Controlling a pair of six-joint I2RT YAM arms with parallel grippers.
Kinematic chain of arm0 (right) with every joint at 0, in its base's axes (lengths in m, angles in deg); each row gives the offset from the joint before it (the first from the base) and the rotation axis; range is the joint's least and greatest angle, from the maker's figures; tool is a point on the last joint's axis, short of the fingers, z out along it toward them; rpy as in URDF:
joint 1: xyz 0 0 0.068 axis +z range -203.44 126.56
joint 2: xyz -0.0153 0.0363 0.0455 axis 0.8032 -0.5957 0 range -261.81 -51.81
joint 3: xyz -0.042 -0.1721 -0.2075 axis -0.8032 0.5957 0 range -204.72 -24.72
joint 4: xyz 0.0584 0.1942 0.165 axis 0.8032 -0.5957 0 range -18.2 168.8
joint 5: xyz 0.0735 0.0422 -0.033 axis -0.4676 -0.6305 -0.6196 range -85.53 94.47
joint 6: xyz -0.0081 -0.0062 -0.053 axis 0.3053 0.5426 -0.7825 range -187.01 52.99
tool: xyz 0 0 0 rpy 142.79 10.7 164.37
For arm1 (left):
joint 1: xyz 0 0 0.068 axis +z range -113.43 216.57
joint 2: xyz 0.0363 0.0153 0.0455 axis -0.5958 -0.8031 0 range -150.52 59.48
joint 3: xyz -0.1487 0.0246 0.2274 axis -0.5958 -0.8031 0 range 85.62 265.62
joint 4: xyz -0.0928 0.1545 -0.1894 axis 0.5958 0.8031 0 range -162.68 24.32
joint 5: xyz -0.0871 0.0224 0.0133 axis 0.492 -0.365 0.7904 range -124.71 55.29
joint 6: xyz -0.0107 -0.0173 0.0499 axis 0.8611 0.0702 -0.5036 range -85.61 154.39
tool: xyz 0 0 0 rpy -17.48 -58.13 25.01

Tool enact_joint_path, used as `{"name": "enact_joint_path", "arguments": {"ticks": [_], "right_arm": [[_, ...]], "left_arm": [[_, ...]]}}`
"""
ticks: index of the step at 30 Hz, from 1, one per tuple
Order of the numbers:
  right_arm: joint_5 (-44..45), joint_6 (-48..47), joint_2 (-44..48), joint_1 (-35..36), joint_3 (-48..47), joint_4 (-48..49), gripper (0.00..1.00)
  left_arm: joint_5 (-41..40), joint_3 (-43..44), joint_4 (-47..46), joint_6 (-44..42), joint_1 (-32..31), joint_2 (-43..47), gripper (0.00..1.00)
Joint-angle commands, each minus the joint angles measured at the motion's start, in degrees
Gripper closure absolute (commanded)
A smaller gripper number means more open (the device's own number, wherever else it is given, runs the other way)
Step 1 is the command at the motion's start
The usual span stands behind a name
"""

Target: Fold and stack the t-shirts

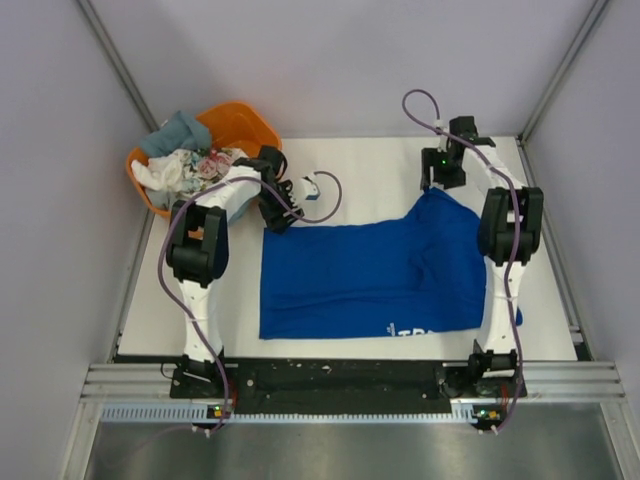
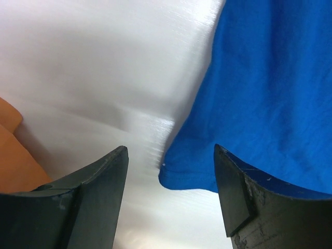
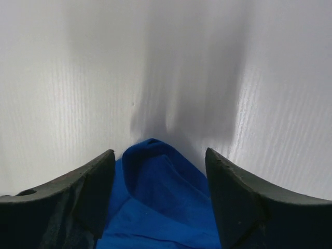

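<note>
- The arm bases sit at the near edge of the white table, left arm on the left, right arm on the right.
- A royal blue t-shirt lies spread across the table between the two arms, mostly flat with soft creases toward its right side.
- White lettering shows at the shirt's near hem, partly tucked under the fold there.
- The left end effector hangs low at the shirt's far left corner. In the left wrist view its fingers stand apart, with the rounded cloth corner lying on the table between them and nothing clamped.
- The right end effector is at the shirt's far right corner, where the cloth tapers to a point. In the right wrist view its fingers are spread apart, with a small raised peak of blue cloth between them. It is not pinched.
- An orange tub sits at the far left corner of the table, just behind the left arm.
- A grey-blue shirt is heaped in the tub, with white and floral shirts spilling over its near rim.
</note>
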Motion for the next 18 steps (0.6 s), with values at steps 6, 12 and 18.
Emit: {"name": "enact_joint_path", "arguments": {"ticks": [6, 12, 18], "right_arm": [[-3.04, 1.07, -2.81, 0.29, -2.73, -1.12, 0.77], [-1.37, 0.19, 4.3, 0.29, 0.69, -1.04, 1.0], [-1.64, -2.18, 15.19, 0.29, 10.17, 1.16, 1.0]], "left_arm": [[2.37, 3.73, 4.82, -3.8, 0.59, -3.75, 0.32], [0.44, 5.49, 6.76, -2.92, 0.59, -6.03, 0.65], [3.42, 2.68, 4.91, -2.83, 0.59, -1.91, 1.0]]}}
